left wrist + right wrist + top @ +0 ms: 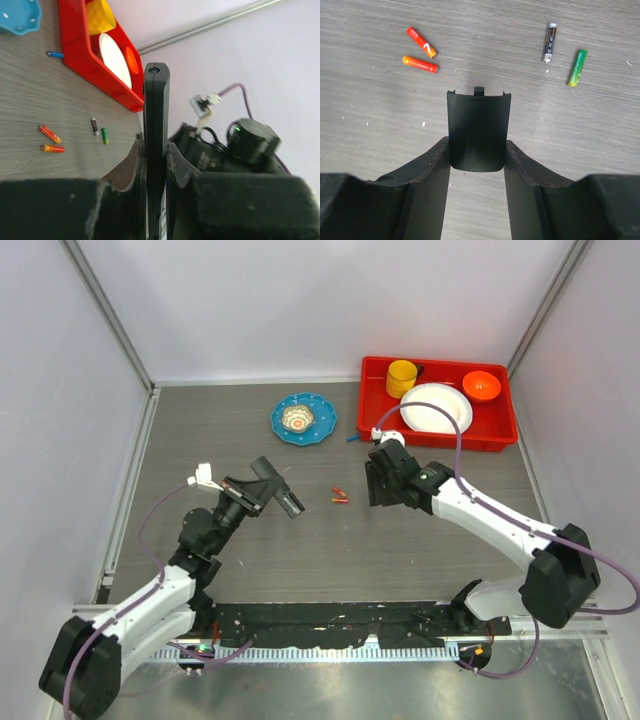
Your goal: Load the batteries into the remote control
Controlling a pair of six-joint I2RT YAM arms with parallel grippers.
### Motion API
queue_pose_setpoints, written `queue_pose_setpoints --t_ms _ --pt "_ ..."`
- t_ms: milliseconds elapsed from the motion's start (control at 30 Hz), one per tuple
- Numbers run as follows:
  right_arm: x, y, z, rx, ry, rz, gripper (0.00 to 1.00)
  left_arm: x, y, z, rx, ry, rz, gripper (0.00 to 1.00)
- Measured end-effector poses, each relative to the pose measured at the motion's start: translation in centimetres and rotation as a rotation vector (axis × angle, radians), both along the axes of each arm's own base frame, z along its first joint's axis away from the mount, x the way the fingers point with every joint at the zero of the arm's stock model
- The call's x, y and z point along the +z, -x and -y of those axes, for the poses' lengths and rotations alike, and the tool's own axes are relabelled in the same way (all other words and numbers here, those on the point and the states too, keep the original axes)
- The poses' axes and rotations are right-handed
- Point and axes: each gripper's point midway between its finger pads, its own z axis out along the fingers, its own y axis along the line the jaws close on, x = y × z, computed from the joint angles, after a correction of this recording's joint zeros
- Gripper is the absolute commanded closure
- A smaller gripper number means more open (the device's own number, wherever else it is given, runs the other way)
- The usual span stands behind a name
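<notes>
My left gripper [258, 490] is shut on the remote control [285, 498], a slim black bar. In the left wrist view the remote control [156, 110] stands on edge, clamped between both fingers. Two orange-red batteries [340, 496] lie on the table between the arms; they also show in the left wrist view [50, 134] and the right wrist view [421, 42]. My right gripper [378, 480] is shut on a small flat black cover piece [479, 125], holding it by its sides well above the table, right of the batteries.
A black battery [549, 42] and a green battery [576, 67] lie close to the right gripper. A red tray [500, 430] at the back right holds a yellow cup, a white plate and an orange bowl. A blue dish [303, 419] stands at the back centre.
</notes>
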Motion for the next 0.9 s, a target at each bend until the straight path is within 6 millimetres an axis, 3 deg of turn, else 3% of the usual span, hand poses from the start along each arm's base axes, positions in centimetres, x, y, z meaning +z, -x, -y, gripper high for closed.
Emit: queue_pose_setpoints --t_ms 167,300,400,567,900 --pt "-3.3 -2.8 -0.4 -0.043 0.035 -0.045 0.58 0.8 1.5 -0.3 -0.026 -0.012 0.028 1.0" --pt "-6.6 -4.5 -0.7 -0.063 0.079 -0.103 0.58 -0.4 2.4 -0.5 -0.042 -0.026 0.009 1.0" --pt "-8.4 -4.5 -0.3 -0.071 0.109 -0.143 0.58 -1.5 3.0 -0.7 -0.05 -0.033 -0.008 1.0" --pt "-9.2 -4.5 -0.3 -0.072 0.121 -0.161 0.53 -2.4 3.7 -1.0 -0.052 -0.038 -0.019 1.0" --pt "-10.6 -4.3 -0.2 -0.071 0.142 -0.194 0.41 -2.1 4.0 -1.2 -0.052 -0.034 -0.011 1.0"
